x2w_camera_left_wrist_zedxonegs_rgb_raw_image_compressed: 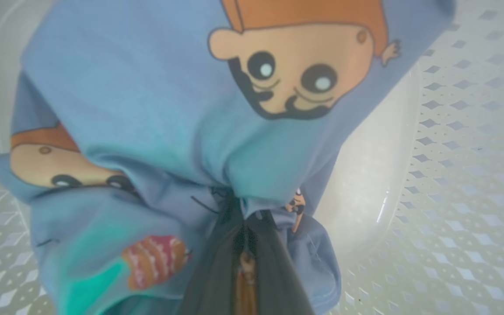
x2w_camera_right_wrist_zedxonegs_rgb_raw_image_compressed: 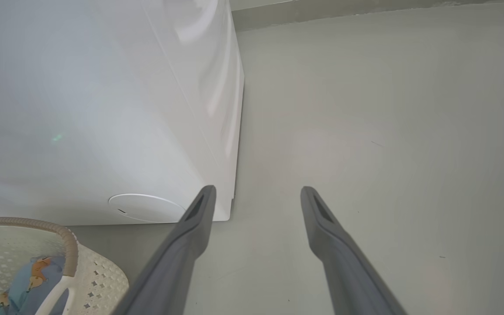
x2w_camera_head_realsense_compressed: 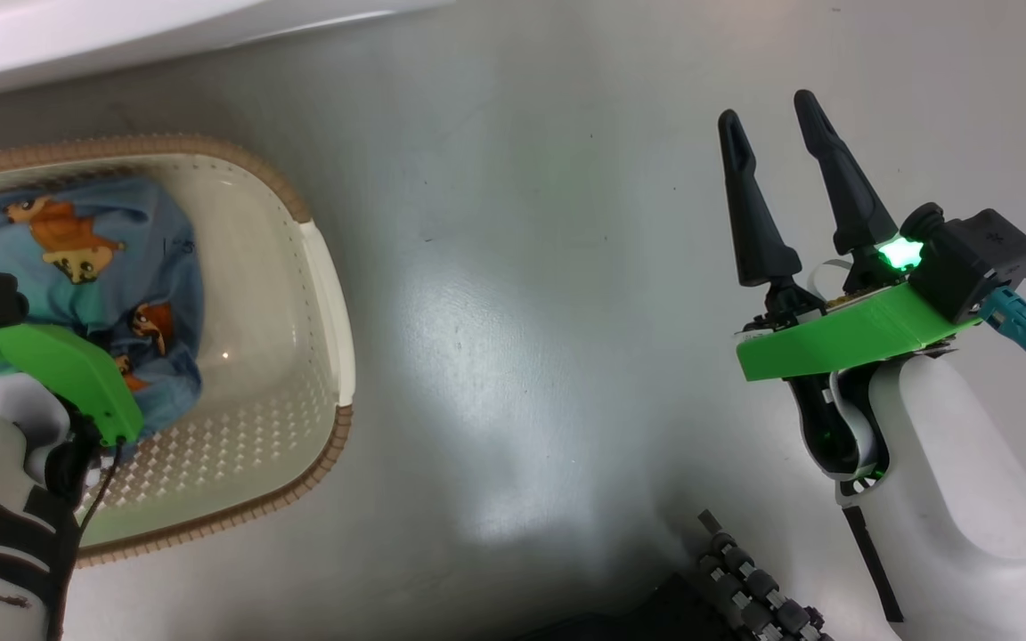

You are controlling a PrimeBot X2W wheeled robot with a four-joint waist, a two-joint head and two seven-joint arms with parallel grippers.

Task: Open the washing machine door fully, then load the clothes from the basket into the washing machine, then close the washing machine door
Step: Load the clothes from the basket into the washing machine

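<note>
Dark fingers of the left gripper [x2w_camera_left_wrist_zedxonegs_rgb_raw_image_compressed: 241,212] are pinching a fold of the blue cartoon-print clothes [x2w_camera_left_wrist_zedxonegs_rgb_raw_image_compressed: 155,109] inside the basket [x2w_camera_left_wrist_zedxonegs_rgb_raw_image_compressed: 453,166].

Pressed together on the fabric, those fingers are gathering it into a bunch over the perforated bottom of the basket, on the robot's left side. The washing machine [x2w_camera_right_wrist_zedxonegs_rgb_raw_image_compressed: 103,109] is standing just beyond the basket, its white body rising past the brown woven rim. As I judge it, the carry is going to run forward and upward from the basket toward that white panel. The right gripper [x2w_camera_head_realsense_compressed: 767,107] is hovering well apart over the bare grey floor [x2w_camera_head_realsense_compressed: 522,312], its fingers spread and holding nothing, so the left arm is plainly the nearer one for this load.
</note>
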